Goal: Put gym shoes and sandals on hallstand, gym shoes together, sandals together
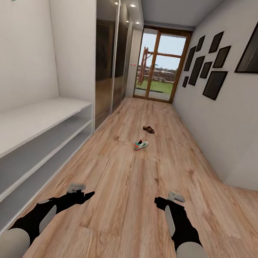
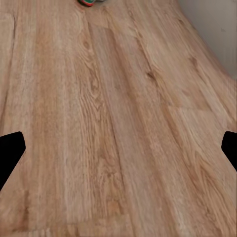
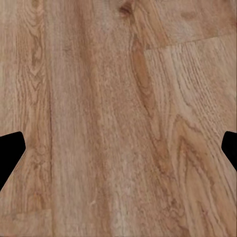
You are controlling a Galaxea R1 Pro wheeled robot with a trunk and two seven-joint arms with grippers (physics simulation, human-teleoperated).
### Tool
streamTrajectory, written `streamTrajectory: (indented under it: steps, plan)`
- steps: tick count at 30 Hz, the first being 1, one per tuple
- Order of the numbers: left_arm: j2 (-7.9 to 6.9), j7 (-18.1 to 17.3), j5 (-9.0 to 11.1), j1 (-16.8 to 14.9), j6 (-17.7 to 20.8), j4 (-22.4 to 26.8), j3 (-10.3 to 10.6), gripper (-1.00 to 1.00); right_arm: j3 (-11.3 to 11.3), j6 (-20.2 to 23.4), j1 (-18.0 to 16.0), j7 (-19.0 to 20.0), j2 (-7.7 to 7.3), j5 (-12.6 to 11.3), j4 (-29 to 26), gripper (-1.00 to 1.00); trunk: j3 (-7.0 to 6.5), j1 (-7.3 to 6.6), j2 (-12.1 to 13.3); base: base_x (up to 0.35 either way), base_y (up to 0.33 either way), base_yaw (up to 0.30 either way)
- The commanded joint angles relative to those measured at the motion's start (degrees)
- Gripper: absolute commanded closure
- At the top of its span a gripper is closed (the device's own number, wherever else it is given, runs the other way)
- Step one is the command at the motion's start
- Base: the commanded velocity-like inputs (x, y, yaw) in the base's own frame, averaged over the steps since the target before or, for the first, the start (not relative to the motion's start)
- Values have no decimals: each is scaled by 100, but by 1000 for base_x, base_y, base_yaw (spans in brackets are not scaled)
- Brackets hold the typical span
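The left end effector (image 1: 88, 194) and the right end effector (image 1: 160, 201) were both held low in front of the robot, over bare corridor floor (image 1: 123, 223). In each wrist view the two dark fingertips (image 2: 11, 150) stood far apart at the edges of the picture, so both were spread wide and held nothing.

Further down the corridor one gym shoe (image 1: 140, 145) lay on the planks, with one brown sandal (image 1: 148, 129) just behind it. I could see only these two pieces of footwear. The hallstand (image 1: 35, 121) ran along the robot's left side, and its surface carried nothing in the part I could see.

In my judgement the step was the approach. To do it well, the base should roll straight ahead and stop short of the shoe, so that an arm can come down over it from above.
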State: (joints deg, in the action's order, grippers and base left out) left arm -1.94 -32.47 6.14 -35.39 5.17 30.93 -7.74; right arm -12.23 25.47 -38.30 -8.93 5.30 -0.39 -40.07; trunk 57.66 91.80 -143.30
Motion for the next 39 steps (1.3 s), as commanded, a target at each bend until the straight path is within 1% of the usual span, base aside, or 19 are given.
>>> streamTrajectory:
  steps: [1, 28, 39]
  plan:
    - [1, -31, 56, -3, 54, 1, -14, -100, -16, 28, -2, -12, 6, -5, -11, -100, 6, 2, -2, 347, 0, 0]
    - [1, -31, 55, -3, 54, 1, -14, -100, -16, 28, -2, -11, 6, -13, -10, -100, 6, 2, -2, 347, 0, -2]
    - [1, -31, 54, -3, 54, 1, -10, -100, -11, 28, -2, -6, 17, -15, 1, -100, 6, 2, -2, 347, 0, -183]
